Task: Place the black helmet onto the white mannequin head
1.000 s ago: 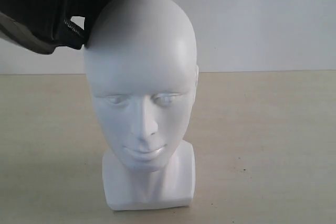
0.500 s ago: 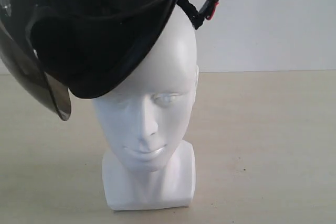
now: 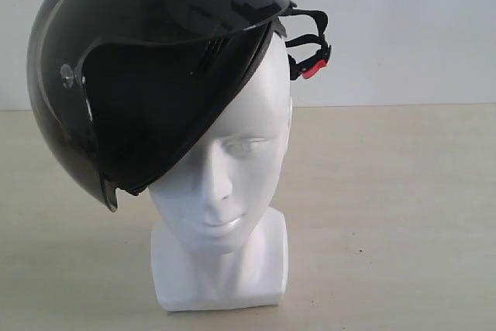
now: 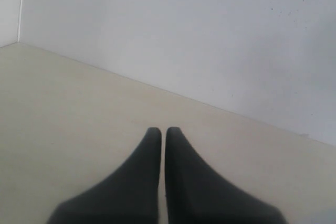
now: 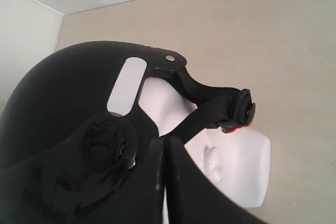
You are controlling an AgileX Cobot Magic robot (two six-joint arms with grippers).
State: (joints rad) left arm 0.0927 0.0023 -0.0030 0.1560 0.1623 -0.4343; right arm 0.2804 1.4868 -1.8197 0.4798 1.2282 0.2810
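The black helmet (image 3: 139,60) sits tilted over the crown of the white mannequin head (image 3: 225,184), hanging low on the left of the exterior view, where it hides one eye. Its chin strap with the red buckle (image 3: 314,67) dangles behind the head on the right. In the right wrist view my right gripper (image 5: 164,144) is shut, with the helmet (image 5: 63,108) and the mannequin head (image 5: 236,161) in front of it. My left gripper (image 4: 160,131) is shut over bare table, holding nothing. Neither gripper shows in the exterior view.
The mannequin's base stands on a beige table (image 3: 403,215) in front of a white wall (image 3: 403,29). The left wrist view shows table meeting wall (image 4: 210,35) in a corner.
The helmet came in from the upper left and dropped over the mannequin's crown, turning so its shell now faces outward. The strap and buckle swung down behind the head.
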